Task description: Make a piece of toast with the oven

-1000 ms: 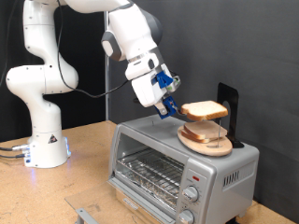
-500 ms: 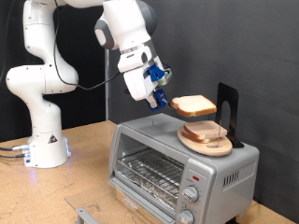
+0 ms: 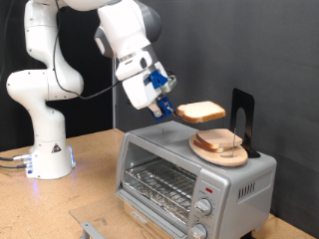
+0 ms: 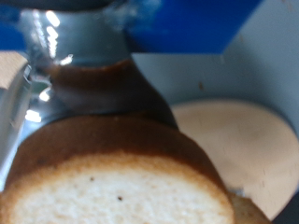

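Observation:
My gripper (image 3: 167,108) is shut on a shiny metal tool that carries a slice of pale bread (image 3: 201,112) and holds it level in the air above the top of the silver toaster oven (image 3: 189,171). The slice fills the lower part of the wrist view (image 4: 112,182), out past the fingertips. The oven's glass door is open, folded down, with the wire rack visible inside and round knobs (image 3: 203,207) at its front right. Two more like slices lie stacked on a round wooden board (image 3: 221,155) on the oven's top; the board also shows in the wrist view (image 4: 234,140).
A black upright stand (image 3: 242,118) rises behind the board on the oven top. The arm's white base (image 3: 48,149) stands on the wooden table (image 3: 70,199) at the exterior view's left. The open oven door's handle shows at the exterior view's lower edge.
My gripper has carried the bread slice towards the exterior view's left, away from the other slices.

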Tool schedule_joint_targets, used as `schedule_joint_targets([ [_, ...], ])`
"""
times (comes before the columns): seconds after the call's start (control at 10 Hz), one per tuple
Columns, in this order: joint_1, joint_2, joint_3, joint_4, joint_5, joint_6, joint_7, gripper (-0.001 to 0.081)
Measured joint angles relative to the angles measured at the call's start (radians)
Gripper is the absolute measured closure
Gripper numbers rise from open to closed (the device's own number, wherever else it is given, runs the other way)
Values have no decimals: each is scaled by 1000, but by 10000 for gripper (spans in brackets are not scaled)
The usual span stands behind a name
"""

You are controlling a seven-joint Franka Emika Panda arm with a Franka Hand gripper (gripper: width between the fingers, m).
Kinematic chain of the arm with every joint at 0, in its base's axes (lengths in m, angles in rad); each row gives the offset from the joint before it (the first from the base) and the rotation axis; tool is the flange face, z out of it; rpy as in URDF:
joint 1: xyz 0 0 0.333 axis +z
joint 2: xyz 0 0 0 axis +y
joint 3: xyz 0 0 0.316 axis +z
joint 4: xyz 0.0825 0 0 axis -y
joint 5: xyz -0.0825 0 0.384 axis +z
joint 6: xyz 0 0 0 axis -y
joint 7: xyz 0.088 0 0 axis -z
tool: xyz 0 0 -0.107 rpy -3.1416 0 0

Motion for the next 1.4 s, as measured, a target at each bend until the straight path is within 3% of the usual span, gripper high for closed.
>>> schedule_joint_targets([
  [0.3, -1, -98, -61, -89, 22, -8, -39, 406],
  [0.5, -1, -128, -100, -121, 33, -25, -46, 406],
  [0.7, -6, -140, -147, -125, 21, -133, -67, 406],
  [1.0, -3, -140, -143, -141, 41, -72, -90, 406],
  [1.4, -28, -140, -215, -192, 52, -69, -130, 406],
])
